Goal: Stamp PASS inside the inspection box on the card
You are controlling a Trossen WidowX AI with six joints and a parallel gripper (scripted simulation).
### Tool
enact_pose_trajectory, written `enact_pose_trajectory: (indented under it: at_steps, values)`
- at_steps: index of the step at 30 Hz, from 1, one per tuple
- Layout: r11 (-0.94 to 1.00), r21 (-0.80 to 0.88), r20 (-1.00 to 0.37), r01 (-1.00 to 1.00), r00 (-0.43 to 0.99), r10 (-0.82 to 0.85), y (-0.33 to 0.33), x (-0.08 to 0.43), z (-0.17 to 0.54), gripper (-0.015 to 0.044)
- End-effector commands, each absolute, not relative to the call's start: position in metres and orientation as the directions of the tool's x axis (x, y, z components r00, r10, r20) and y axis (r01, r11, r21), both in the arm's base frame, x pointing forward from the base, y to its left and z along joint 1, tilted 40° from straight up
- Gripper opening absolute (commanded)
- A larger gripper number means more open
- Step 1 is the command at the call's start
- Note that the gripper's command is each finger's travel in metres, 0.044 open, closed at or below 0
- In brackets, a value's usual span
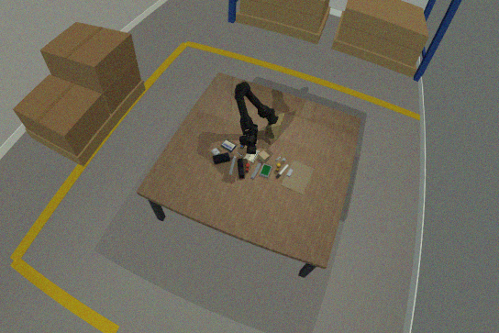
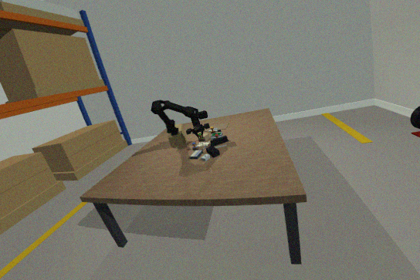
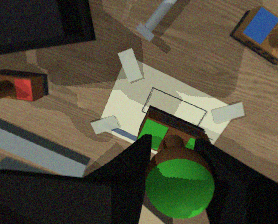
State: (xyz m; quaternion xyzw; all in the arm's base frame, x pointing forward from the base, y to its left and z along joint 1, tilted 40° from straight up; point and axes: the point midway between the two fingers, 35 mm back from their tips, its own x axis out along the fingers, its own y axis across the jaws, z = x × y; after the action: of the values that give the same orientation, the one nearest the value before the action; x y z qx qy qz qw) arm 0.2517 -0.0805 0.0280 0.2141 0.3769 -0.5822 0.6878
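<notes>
Wrist view: the green-knobbed stamp [image 3: 180, 187] is clamped in the gripper [image 3: 172, 143] [image 1: 250, 150] [image 2: 200, 135], over the near part of the card [image 3: 175, 92] [image 1: 251, 157]. Beyond the card lies a grey tool [image 3: 157, 20]; left of the card, a red-marked stamp [image 3: 24, 88]; to its far right, a blue-marked one [image 3: 261, 25].

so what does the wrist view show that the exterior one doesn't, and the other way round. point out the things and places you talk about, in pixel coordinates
Only the wrist view shows the outlined box on the card [image 3: 132, 92] clearly, the strips of tape [image 3: 131, 65] [image 3: 227, 113] [image 3: 105, 124] at its edges, and the blue patch [image 3: 261, 25] on a wooden block.

Only the exterior view shows the table's legs [image 2: 292, 233] [image 2: 110, 224], the shelf rack [image 2: 101, 71] and the yellow floor line [image 2: 345, 128].

Both show the gripper [image 3: 172, 143] [image 2: 201, 135] with the green-topped stamp [image 3: 180, 187] [image 2: 200, 134], and the card under it.
</notes>
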Motion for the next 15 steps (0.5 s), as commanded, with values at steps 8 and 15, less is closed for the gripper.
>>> enact_pose_trajectory:
  at_steps: [8, 15]
  values:
    - [0.232, -0.15, -0.763, 0.961, 0.036, -0.645, -0.0861, 0.2508, 0.0221, 0.0]
    - [0.232, -0.15, -0.762, 0.961, 0.037, -0.646, -0.0892, 0.2505, 0.0187, 0.0]
